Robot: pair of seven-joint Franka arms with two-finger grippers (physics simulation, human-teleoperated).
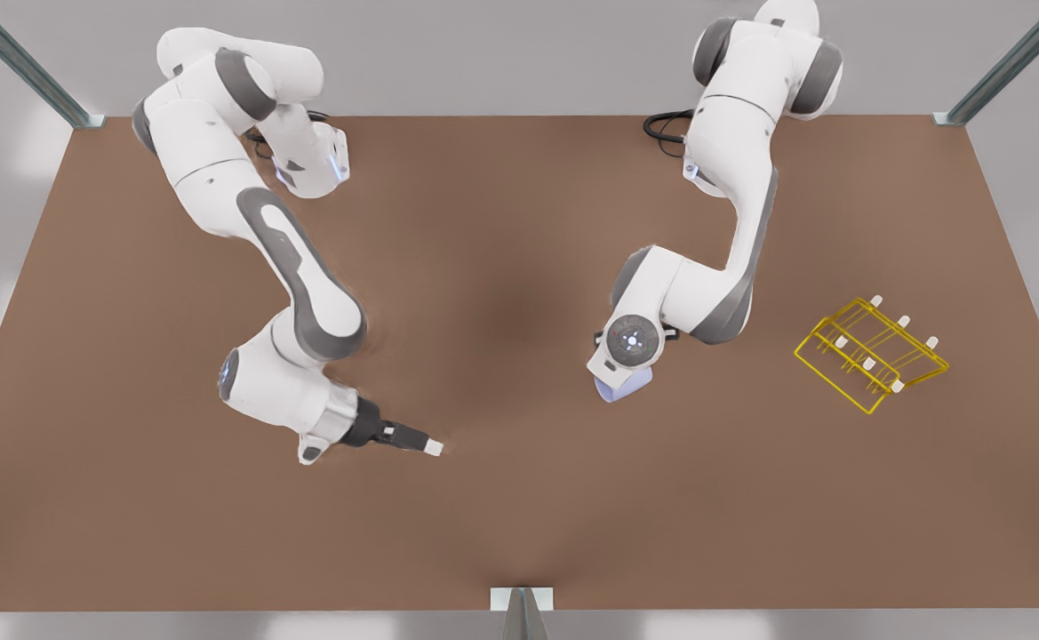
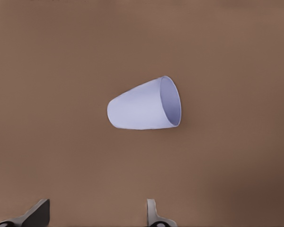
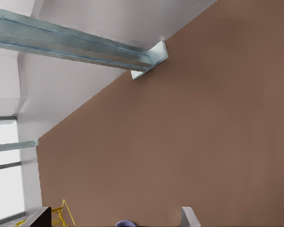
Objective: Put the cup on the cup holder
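Right gripper (image 1: 419, 445) sits nearest you at the front view's left, lying almost level low over the table (image 1: 501, 533), fingers spread wide, nothing between them; that arm waits. Further in, your left gripper (image 2: 94, 216) points straight down over the cup (image 2: 144, 105), fingers (image 2: 152, 211) apart and clear of it. You see the cup on its side on the table, mouth sideways. Cup holder (image 1: 870, 355) stands beyond at the front view's right, well apart from the cup.
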